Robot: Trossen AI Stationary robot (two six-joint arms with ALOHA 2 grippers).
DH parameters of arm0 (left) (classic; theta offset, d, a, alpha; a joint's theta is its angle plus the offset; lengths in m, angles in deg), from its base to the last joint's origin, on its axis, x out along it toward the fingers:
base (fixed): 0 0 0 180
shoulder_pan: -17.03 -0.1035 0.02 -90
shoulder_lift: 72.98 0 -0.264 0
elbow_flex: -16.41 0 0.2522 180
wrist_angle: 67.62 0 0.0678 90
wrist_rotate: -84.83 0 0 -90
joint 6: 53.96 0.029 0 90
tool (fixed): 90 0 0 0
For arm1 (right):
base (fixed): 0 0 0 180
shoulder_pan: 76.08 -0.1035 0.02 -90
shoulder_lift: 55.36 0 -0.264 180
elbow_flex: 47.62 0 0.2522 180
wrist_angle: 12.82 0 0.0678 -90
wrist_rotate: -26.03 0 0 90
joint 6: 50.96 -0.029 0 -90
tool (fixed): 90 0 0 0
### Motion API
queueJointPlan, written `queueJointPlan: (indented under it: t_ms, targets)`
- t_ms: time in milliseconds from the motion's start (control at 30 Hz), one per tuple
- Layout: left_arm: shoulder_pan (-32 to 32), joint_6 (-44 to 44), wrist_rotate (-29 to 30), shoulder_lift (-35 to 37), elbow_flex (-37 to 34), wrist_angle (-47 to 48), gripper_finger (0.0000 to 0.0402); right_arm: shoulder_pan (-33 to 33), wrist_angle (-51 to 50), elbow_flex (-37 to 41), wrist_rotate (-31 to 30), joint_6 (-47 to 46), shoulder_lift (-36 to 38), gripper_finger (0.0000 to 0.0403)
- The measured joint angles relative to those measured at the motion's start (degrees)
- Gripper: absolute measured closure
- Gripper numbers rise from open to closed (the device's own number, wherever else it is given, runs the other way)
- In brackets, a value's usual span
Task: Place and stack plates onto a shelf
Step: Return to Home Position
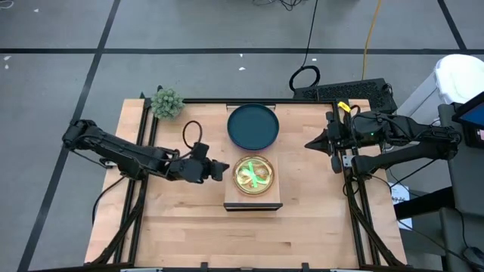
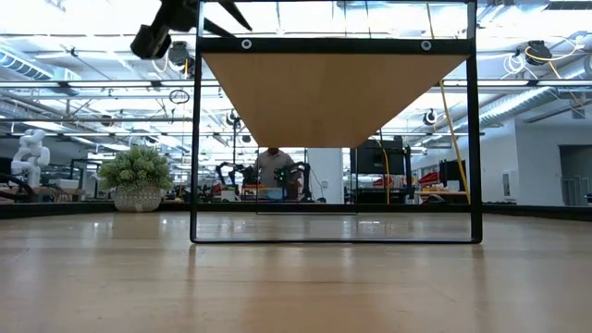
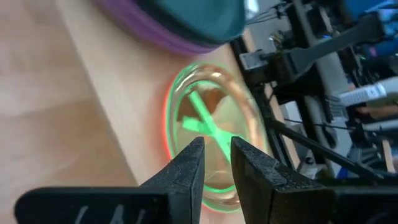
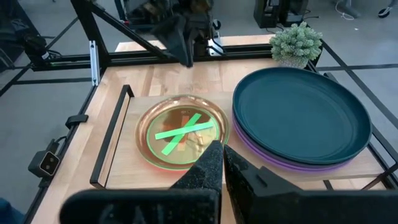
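Observation:
Two stacks of plates stand on the light-wood shelf (image 1: 253,202). At its far end a dark teal plate (image 1: 253,126) tops a purple one (image 4: 280,163). At its near end lies a small translucent pink and neon green stack (image 1: 253,174), with a green cross showing in it (image 4: 183,134). My left gripper (image 1: 224,171) hovers just left of the small stack, fingers a narrow gap apart (image 3: 216,152), holding nothing. My right gripper (image 1: 308,143) is shut and empty (image 4: 221,152). It is right of the shelf and points at it.
A small green plant (image 1: 167,102) stands at the table's far left corner. Black frame rails (image 1: 144,136) run along the table's left and right sides. A black cable loop (image 1: 193,132) lies left of the shelf. Bare tabletop (image 1: 249,242) shows near the front edge.

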Motion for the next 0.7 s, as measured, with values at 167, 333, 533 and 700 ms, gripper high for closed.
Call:
queueJointPlan:
  t_ms: [167,333,533,700]
  targets:
    - [-0.44,7.24,-0.04,3.13,0.02,-0.02,0.0321,0.0,0.0,0.0,0.0,0.0,0.0,0.0403]
    - [-1.14,16.94,-0.05,6.82,0.02,0.16,0.0327,0.0,0.35,0.0,0.0,0.0,0.0,0.0403]
    - [-1.11,34.26,-0.07,12.23,0.04,-0.22,0.0389,0.07,3.14,0.0,-0.14,1.2,0.02,0.0403]
    - [-1.16,49.8,0.0,16.72,0.04,4.11,0.0396,0.07,4.13,0.0,-1.71,0.11,-0.06,0.0403]
